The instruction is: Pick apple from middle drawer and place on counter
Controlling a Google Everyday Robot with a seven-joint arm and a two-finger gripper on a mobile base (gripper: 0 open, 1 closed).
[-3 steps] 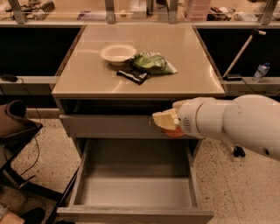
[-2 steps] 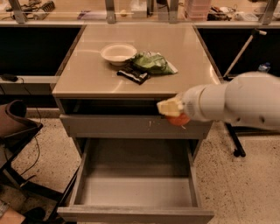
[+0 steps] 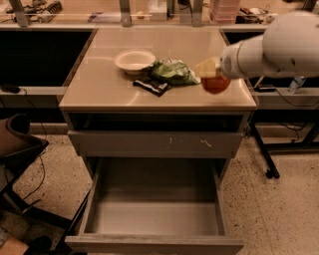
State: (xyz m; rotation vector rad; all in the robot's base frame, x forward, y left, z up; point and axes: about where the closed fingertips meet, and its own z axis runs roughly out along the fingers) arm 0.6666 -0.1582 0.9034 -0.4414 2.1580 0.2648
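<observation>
Apple [image 3: 217,85] half-hidden in gripper [image 3: 211,73] above counter [image 3: 99,84]

1. Speckled terrazzo floor [image 3: 279,209], pale with dark flecks.
2. Long cluttered bench [image 3: 75,7] with metal posts [image 3: 124,11] along the back.
3. Black-legged stand [image 3: 264,149] at right; a cable [image 3: 35,177] trails at left.
4. Pincer [image 3: 212,74] at upper right, clamped on the apple [image 3: 216,83].

The pincer [image 3: 211,74], clamped on the apple [image 3: 216,84], has risen from in front of the upper drawer front [image 3: 149,144] to worktop [image 3: 104,89] level. It is now over the worktop's right front part, just beside the green bag [image 3: 172,72]. The white arm [image 3: 279,45] has moved up with it.
</observation>
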